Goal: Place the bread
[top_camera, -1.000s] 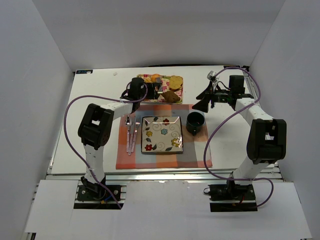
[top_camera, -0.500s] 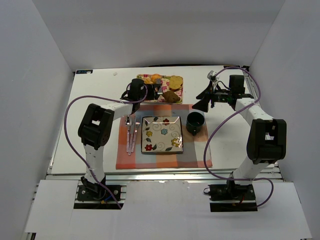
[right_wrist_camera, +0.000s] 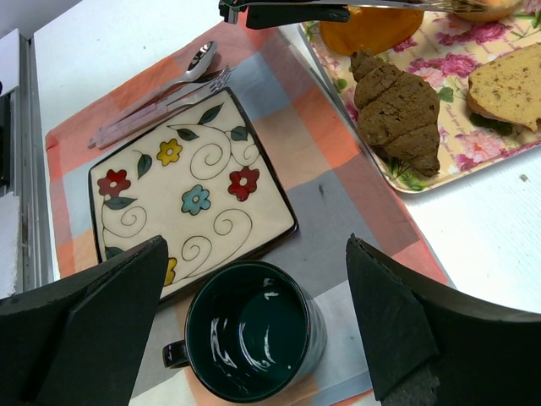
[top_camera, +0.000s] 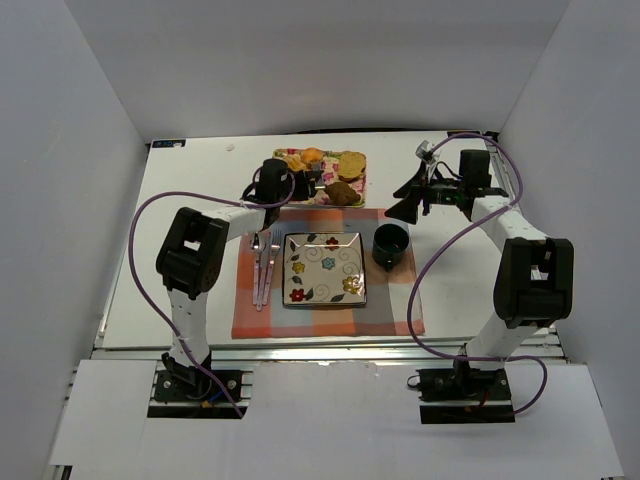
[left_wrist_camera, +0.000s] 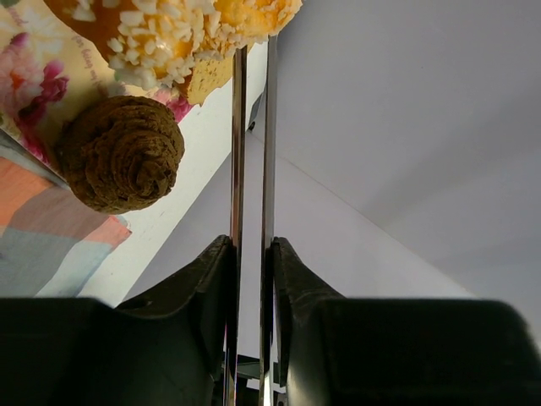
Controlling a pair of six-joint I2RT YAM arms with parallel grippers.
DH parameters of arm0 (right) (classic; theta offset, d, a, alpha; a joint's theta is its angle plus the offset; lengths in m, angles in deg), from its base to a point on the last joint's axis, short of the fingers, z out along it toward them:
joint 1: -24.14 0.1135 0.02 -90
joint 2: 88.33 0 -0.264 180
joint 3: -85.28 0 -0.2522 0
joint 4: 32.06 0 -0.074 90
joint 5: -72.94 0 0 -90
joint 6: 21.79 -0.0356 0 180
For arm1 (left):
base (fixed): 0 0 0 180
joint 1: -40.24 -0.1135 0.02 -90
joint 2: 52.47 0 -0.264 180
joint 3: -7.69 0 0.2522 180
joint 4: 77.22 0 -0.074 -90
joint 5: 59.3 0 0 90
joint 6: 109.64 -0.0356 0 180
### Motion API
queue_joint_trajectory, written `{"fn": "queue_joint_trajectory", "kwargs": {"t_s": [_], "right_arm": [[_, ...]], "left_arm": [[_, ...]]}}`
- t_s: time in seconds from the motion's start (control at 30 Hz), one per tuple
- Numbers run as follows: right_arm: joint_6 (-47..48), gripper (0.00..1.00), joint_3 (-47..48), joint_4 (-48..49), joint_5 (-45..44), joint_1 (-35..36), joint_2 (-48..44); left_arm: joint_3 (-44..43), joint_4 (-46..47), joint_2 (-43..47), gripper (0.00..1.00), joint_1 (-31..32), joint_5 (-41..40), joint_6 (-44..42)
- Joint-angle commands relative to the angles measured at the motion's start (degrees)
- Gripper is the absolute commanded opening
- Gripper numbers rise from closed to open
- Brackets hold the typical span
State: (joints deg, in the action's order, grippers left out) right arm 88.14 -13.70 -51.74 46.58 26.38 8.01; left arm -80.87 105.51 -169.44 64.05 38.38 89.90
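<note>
step: grasp bread (top_camera: 312, 155) on tray (top_camera: 352, 197) | left pincer (left_wrist_camera: 252, 51) narrow, metal tongs gripped | right pincer (right_wrist_camera: 254, 279) wide | advice: widen, recentre toward 10 o'clock.

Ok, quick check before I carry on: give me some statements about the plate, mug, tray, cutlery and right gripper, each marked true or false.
1. The square floral plate has no food on it. True.
2. The dark green mug stands on the bare white table. False: it stands on the checked placemat, beside the plate.
3. The dark brown croissant-shaped pastry lies on the floral tray. True.
4. The cutlery lies right of the plate in the top view. False: it lies left of it.
5. The right gripper holds the mug. False: its jaws stand wide open above it.
</note>
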Motion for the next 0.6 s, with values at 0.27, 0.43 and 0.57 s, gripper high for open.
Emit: {"fn": "queue_joint_trajectory", "kwargs": {"t_s": [0.27,0.43,0.57], "right_arm": [[-0.2,0.89,-0.4,1.3,1.8,-0.3,-0.9],[-0.2,0.89,-0.2,1.3,1.8,-0.3,-0.9],[-0.3,0.89,-0.2,1.3,1.8,-0.3,-0.9]], "left_arm": [[-2.7,1.8,-0.1,0.21,0.4,1.1,-1.6],[-4.9,1.6,0.0,0.17,0.4,3.2,-2.5],[-4.5,1.4,1.0,0.15,0.4,3.9,-2.9]]}}
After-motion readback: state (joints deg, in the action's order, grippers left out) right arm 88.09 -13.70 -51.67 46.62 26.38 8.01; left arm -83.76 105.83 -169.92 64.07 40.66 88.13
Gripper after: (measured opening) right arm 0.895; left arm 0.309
